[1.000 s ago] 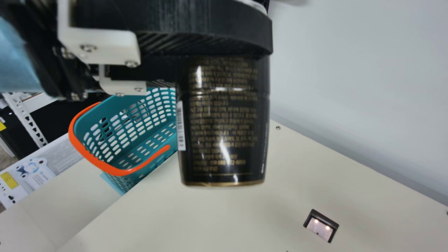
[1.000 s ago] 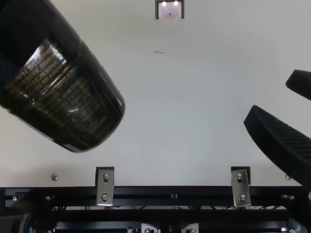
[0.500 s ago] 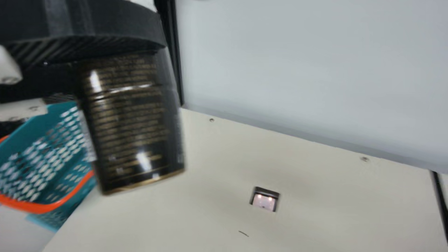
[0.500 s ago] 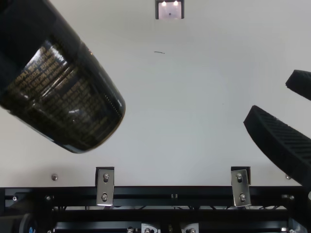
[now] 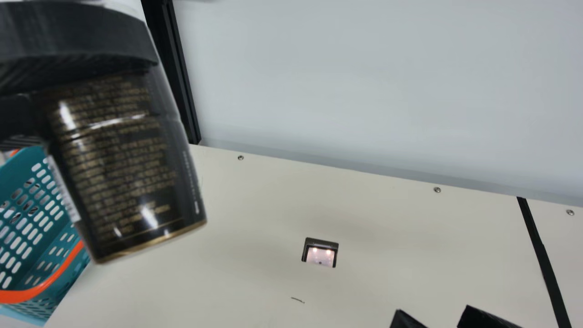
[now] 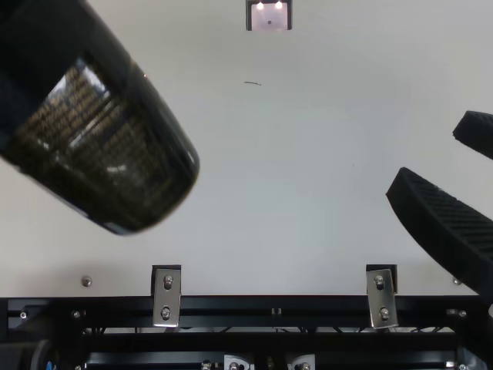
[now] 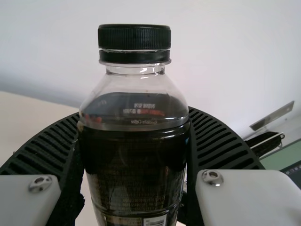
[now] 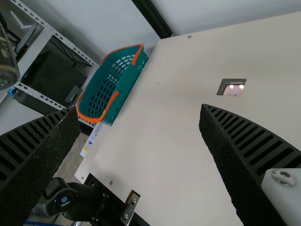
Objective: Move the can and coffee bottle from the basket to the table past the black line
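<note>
Nearest, at the main view's left, my left gripper (image 7: 134,113) pinches the coffee bottle (image 5: 123,173), tilted above the table (image 5: 364,209). My right gripper (image 8: 139,109) has fingers spread. Behind the bottle, lower left, sits the basket (image 5: 22,160); the bottle is out, but hasn't crossed the black line (image 5: 542,253), far right. The can's progress I can't tell. Mid-frame gives me room; the pale wall (image 5: 373,82) limits the back edge.
</note>
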Controlling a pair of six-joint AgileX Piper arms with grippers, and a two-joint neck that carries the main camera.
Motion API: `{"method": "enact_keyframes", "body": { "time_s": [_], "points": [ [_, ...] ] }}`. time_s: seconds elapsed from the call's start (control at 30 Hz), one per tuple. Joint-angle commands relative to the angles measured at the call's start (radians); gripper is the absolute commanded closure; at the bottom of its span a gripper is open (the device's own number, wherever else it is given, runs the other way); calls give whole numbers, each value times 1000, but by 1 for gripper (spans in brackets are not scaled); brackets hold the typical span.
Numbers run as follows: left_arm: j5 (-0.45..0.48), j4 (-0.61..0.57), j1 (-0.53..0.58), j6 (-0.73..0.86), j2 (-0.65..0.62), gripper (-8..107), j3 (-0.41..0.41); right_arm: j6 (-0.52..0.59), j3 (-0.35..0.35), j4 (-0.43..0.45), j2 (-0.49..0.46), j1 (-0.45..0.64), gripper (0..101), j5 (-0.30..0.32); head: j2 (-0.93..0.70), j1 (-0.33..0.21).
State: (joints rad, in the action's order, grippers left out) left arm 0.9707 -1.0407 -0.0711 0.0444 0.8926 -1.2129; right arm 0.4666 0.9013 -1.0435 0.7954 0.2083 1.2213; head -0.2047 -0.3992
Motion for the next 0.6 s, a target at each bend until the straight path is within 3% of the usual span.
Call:
{"method": "enact_keyframes", "body": {
  "time_s": [0.0, 0.27, 0.57],
  "points": [
    [-28, 29, 21, 2, 14, 89, -7, 0, 0, 0, 0, 0, 0, 0, 3, -37],
    [-190, 195, 190, -62, 112, 89, -46, 0, 0, 0, 0, 0, 0, 0, 3, -37],
    [-318, 360, 416, -292, 227, 89, -98, 0, 0, 0, 0, 0, 0, 0, 3, -37]
  ]
}}
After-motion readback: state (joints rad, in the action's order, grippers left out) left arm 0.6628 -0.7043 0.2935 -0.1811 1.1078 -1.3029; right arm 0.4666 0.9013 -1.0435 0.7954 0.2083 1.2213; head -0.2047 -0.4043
